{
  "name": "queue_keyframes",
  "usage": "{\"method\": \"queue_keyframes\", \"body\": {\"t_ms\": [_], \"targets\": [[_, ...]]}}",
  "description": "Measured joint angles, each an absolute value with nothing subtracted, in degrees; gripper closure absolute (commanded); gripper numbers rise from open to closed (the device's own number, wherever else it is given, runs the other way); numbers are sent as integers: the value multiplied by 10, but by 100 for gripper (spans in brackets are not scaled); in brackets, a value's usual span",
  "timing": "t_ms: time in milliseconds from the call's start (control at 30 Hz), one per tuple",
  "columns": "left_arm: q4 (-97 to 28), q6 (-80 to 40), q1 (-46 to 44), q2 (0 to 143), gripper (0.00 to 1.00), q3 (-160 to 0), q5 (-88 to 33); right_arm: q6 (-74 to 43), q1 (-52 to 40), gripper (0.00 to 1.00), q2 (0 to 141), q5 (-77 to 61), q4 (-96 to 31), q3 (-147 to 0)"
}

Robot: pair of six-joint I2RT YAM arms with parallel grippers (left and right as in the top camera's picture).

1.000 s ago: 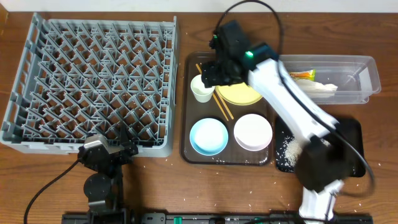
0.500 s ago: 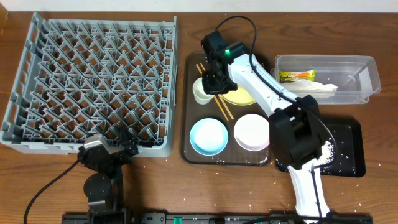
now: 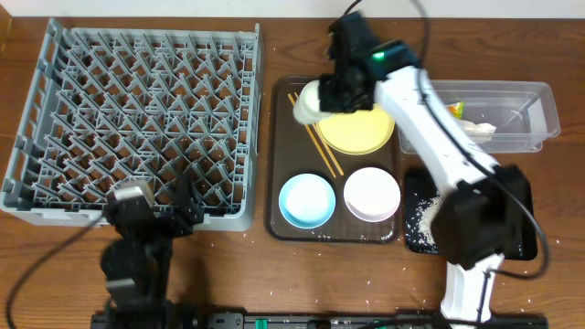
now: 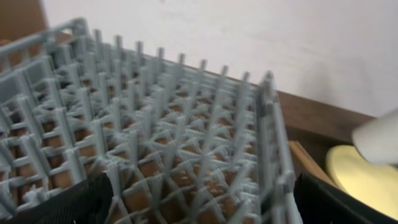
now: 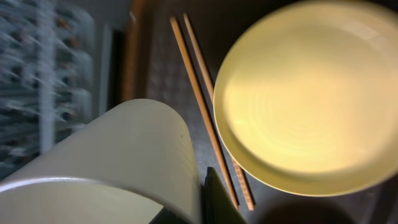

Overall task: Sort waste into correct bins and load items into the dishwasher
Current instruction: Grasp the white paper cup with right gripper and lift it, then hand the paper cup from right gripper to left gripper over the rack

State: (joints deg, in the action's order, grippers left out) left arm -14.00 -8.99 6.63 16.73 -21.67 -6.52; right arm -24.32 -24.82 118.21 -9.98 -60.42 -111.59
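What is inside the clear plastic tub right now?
A green-yellow wrapper and crumpled white paper lie in the clear tub. The right arm covers the tub's left end, so anything there cannot be seen.

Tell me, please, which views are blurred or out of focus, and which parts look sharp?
Overhead view: mostly sharp, but the left claw and the small white cup in the right claw are smeared. Left wrist view: the dish rack is soft throughout. Right wrist view: the cup is too close and unfocused, the yellow plate glows softly, the chopsticks are clearest.
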Motion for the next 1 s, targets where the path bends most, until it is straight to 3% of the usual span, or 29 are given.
{"method": "queue_keyframes", "body": {"t_ms": [200, 367, 567, 733, 1000], "targets": [[-230, -103, 66, 386, 7, -415, -151, -238, -228, 99, 1123, -121, -603, -1121], [-257, -128, 66, 568, 7, -541, -300, -236, -225, 99, 1119, -170, -593, -1123], [-206, -325, 66, 705, 7, -557, -497, -236, -218, 99, 1124, -259, -563, -1123], [-206, -502, 65, 782, 7, -557, -634, -222, -217, 99, 1153, -415, -493, -1113], [-206, -559, 65, 820, 7, -557, -728, -208, -218, 99, 1190, -606, -388, -1020]]}}
